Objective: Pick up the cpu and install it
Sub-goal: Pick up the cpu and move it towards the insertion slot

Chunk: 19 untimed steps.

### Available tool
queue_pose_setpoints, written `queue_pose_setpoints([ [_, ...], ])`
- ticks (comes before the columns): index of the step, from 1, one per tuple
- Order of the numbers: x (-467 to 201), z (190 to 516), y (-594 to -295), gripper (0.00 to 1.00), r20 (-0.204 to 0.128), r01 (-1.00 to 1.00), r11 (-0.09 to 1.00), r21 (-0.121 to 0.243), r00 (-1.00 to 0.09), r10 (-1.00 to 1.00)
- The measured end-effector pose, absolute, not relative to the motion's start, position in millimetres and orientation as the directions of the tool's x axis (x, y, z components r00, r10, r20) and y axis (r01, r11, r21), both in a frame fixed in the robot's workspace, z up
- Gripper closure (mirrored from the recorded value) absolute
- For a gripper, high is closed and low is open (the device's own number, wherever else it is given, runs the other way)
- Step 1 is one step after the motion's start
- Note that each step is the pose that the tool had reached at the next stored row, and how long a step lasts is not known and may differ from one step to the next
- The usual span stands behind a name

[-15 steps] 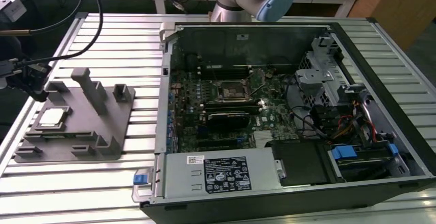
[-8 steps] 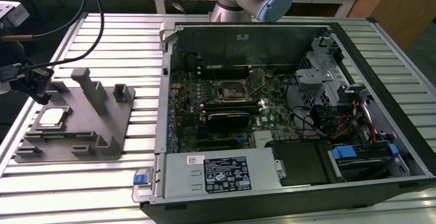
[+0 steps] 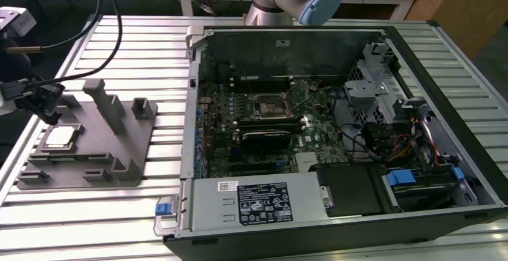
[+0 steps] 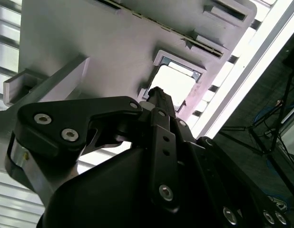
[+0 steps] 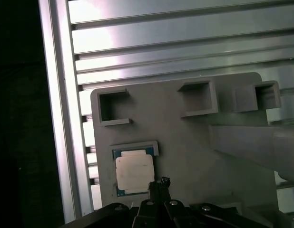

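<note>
The cpu (image 3: 62, 137) lies flat in a recess near the corner of the grey fixture block (image 3: 119, 145), at the exterior view's left. Its pale metal top is plain to see in both wrist views (image 4: 173, 85) (image 5: 133, 172). My gripper (image 3: 46, 101) hovers just above the block beside the chip. Its black fingers are drawn together into one narrow tip (image 5: 160, 183) (image 4: 158, 92), apart from the cpu's edge and holding nothing. The black-framed motherboard socket (image 3: 270, 105) sits inside the open computer case (image 3: 334, 225), well off to the exterior view's right.
The fixture block has upright posts (image 3: 103, 103) and several small pockets (image 5: 198, 99) close to the gripper. It rests on a ribbed metal table (image 3: 95, 213) whose edge (image 5: 59, 118) runs just beside the cpu. Cables and drive bays crowd the case's right side.
</note>
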<state>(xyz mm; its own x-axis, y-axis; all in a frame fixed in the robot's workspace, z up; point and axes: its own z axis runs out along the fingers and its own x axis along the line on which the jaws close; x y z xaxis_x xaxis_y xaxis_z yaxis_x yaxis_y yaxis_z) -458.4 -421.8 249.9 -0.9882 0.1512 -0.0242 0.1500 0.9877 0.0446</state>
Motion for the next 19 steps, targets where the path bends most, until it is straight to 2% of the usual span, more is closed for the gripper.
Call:
queue_pose_setpoints([
  [19, -470.0, 224.3, -422.1, 0.89, -0.024, 0.150, 0.988, 0.045, -0.988, 0.151],
])
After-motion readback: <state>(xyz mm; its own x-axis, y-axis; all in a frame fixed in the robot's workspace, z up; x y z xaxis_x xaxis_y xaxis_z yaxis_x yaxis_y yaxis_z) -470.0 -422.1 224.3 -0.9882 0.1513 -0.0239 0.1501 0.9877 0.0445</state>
